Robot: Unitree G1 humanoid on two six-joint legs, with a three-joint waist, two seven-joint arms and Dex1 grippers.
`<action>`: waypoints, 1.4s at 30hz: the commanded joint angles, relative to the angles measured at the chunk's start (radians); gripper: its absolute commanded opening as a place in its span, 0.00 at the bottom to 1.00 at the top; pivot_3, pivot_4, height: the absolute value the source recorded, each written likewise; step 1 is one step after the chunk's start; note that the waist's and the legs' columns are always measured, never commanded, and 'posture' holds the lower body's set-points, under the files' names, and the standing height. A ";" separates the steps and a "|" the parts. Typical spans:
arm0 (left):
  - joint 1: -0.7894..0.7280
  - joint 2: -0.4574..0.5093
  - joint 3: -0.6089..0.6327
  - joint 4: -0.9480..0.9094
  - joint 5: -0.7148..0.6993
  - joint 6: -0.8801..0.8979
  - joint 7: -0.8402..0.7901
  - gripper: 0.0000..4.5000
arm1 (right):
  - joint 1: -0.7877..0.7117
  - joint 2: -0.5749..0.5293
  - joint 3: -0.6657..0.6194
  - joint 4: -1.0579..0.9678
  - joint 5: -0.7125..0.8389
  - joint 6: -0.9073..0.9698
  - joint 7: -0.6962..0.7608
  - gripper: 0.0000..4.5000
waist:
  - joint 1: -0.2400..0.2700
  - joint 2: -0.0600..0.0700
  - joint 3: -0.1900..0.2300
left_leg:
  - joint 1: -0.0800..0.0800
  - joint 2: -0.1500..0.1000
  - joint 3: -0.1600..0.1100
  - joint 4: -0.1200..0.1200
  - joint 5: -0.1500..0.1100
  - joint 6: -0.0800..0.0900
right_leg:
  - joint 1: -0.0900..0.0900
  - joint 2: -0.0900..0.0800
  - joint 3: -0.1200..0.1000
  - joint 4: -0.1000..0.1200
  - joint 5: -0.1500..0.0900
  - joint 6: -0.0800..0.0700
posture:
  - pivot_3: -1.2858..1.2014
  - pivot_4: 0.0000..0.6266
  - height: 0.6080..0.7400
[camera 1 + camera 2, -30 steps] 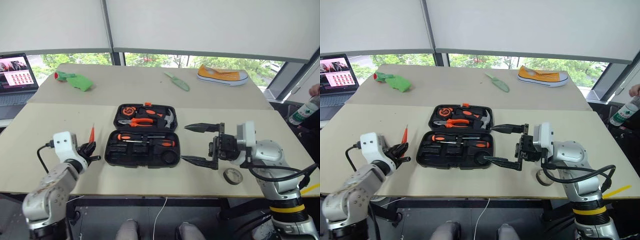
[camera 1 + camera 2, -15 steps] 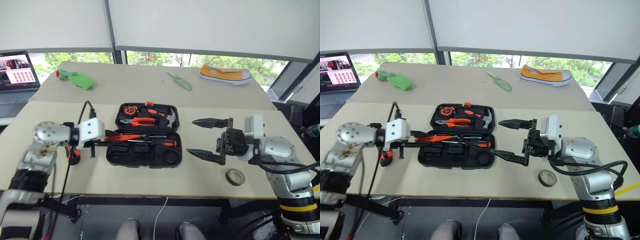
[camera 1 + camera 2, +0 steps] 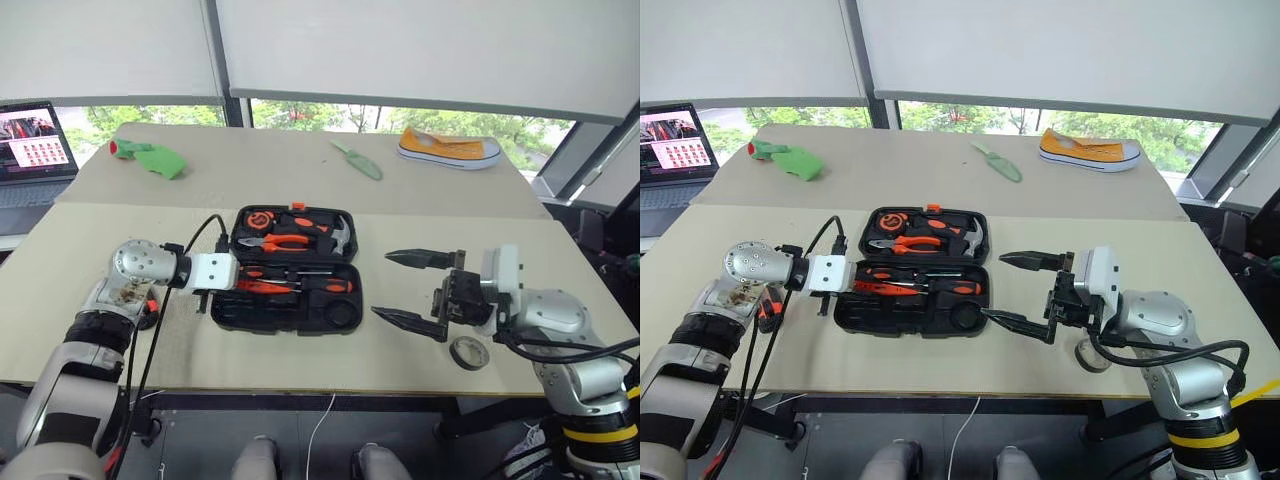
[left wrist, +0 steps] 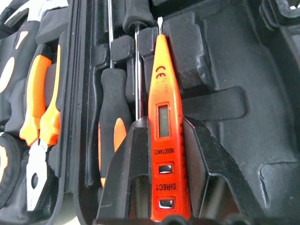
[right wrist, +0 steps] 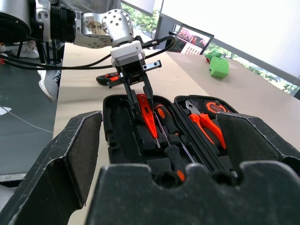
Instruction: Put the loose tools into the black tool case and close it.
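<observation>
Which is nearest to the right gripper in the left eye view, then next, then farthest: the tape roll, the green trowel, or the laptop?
1. Tape roll: on the table right beside the right gripper.
2. Green trowel: on the far table, near the middle.
3. Laptop: at the far left edge.

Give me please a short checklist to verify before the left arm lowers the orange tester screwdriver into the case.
1. Left end effector grips the tester screwdriver: ok.
2. Black tool case lies open: ok.
3. Tester tip over a free slot: cannot tell.
4. Right end effector open and clear of the case: ok.
5. Tape roll packed: not ok, on the table.
6. Utility knife packed: not ok, beside the case.
</observation>
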 commanded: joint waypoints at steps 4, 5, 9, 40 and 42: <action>-0.021 -0.003 -0.019 0.009 0.038 0.035 0.012 0.11 | 0.000 -0.007 -0.034 -0.031 0.001 -0.025 -0.004 1.00 | 0.000 0.000 0.000 | 0.000 0.000 0.000 0.000 0.000 0.000 | 0.000 0.000 0.000 0.000 0.000 0.000 | 0.52 0.24 1.00; -0.022 -0.011 -0.022 0.001 0.037 0.056 0.012 0.11 | 0.001 -0.009 -0.035 -0.032 0.001 -0.024 -0.004 1.00 | 0.000 0.000 0.000 | 0.000 0.000 0.000 0.000 0.000 0.000 | 0.000 0.000 0.000 0.000 0.000 0.000 | 0.52 0.24 1.00; -0.021 -0.034 -0.030 -0.040 0.034 0.125 0.006 0.11 | 0.006 -0.012 -0.035 -0.041 0.005 -0.017 -0.004 1.00 | 0.005 0.000 0.000 | 0.000 0.000 0.000 0.001 0.000 0.000 | 0.001 0.000 0.000 0.001 0.000 0.000 | 0.52 0.24 1.00; 0.021 -0.118 0.161 0.098 -0.201 0.165 -0.095 0.01 | 0.034 -0.033 -0.052 -0.011 0.012 -0.001 -0.008 1.00 | 0.000 0.000 0.000 | -0.002 0.000 -0.001 0.007 0.000 0.001 | 0.001 0.000 0.000 0.001 0.002 0.003 | 0.52 0.24 1.00; 0.037 -0.118 0.153 0.099 -0.191 0.171 -0.093 0.01 | 0.036 -0.031 -0.053 -0.011 0.011 -0.001 -0.011 1.00 | -0.002 0.000 0.000 | -0.003 0.000 -0.001 0.007 0.000 0.001 | 0.001 0.001 0.000 0.001 0.002 0.002 | 0.52 0.24 1.00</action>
